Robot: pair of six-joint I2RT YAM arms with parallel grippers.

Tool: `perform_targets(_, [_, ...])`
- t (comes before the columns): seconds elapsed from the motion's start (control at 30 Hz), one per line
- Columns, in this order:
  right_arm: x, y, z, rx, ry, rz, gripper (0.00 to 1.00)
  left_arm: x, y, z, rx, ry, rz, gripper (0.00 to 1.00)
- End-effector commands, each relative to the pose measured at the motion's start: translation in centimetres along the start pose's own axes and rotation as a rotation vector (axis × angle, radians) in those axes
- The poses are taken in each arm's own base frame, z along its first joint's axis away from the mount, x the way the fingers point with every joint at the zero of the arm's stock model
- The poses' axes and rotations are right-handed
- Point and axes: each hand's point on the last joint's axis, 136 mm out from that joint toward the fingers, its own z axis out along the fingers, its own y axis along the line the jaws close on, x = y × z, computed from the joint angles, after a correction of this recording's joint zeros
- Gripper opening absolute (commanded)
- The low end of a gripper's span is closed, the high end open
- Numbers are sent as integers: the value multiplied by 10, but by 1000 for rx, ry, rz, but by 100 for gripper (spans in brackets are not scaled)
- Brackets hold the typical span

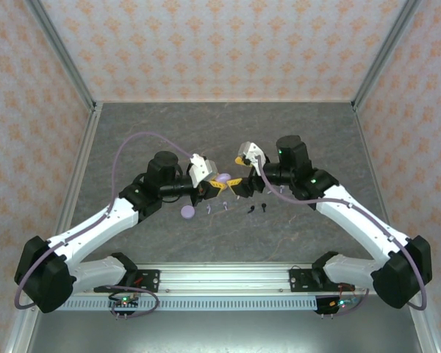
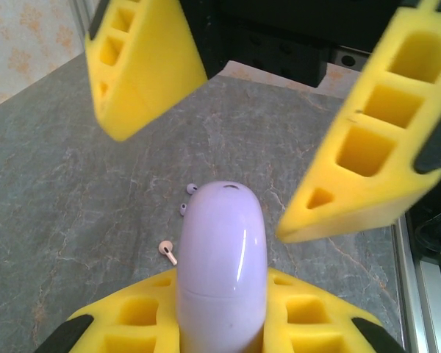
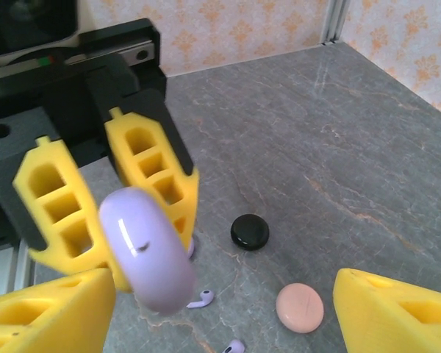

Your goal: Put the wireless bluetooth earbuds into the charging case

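The left gripper (image 1: pixel 209 188) is squeezed tight on a smooth, round lavender plastic charging case (image 2: pixel 220 257). Its 2 yellow fingers with square holes (image 3: pixel 151 173) press the lavender case from both sides. They hold it up off the table, standing on its edge. The lavender case looks closed, with a thin line across it.

The right gripper (image 3: pixel 220 309) is wide open and holds nothing. In the left wrist view its 2 yellow fingers (image 2: pixel 367 147) stand on either side of the top of the lavender case and do not touch it.

Under both grippers is the grey marbled table (image 3: pixel 338 132). A tiny lavender earbud with a stem (image 3: pixel 201 299) lies on it just under the held case. Another lavender earbud (image 3: pixel 234 346) lies near that one. A flat round black case (image 3: pixel 250 232) and a flat round pink case (image 3: pixel 300 307) lie close together on the table.

In the left wrist view a tiny pink earbud (image 2: pixel 167 251) lies on the table beside the held case.

From the top, a second lavender round case (image 1: pixel 188 212) lies near the left gripper. A tiny black earbud (image 1: pixel 250 211) lies near the right gripper. All the earbuds I can see lie loose on the table.
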Motion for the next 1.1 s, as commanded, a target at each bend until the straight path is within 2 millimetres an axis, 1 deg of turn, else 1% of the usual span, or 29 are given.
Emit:
perform_targets(0.0, [-26,-9,-2,28,-54,-30,78,-18,-5,0,30,-33,26,0])
perform_targets(0.07, [-23,-10,3,16,-41,-21,77,-19,-6,1,36,-31,28,0])
perform_targets(0.23, [-19,-14,7,24,-20,-17,77,-22,-6,-2,32,-42,35,0])
perform_targets(0.37, [-21,-24,4,72,-16,-13,76,-22,-7,-2,33,-40,37,0])
perform_targets(0.5, [-28,-36,-4,106,-37,22,76,-19,-7,-1,35,-30,31,0])
perform_targets(0.6, [-28,-45,-6,131,-37,43,76,-18,-6,-1,34,-29,30,0])
perform_targets(0.77, [-24,-48,-5,129,-6,69,76,-20,-7,-2,33,-36,31,0])
perform_targets(0.83, [-22,-49,-8,138,-4,77,75,-19,-6,-2,28,-34,29,0])
perform_targets(0.93, [-21,-55,-18,193,-16,106,75,-18,-5,-3,18,-30,26,0])
perform_targets(1.0, [-14,-63,-25,257,-3,163,75,-15,-5,-5,8,-30,22,0])
perform_targets(1.07, [-7,-78,-41,384,5,266,75,-12,-5,-7,-5,-38,15,0])
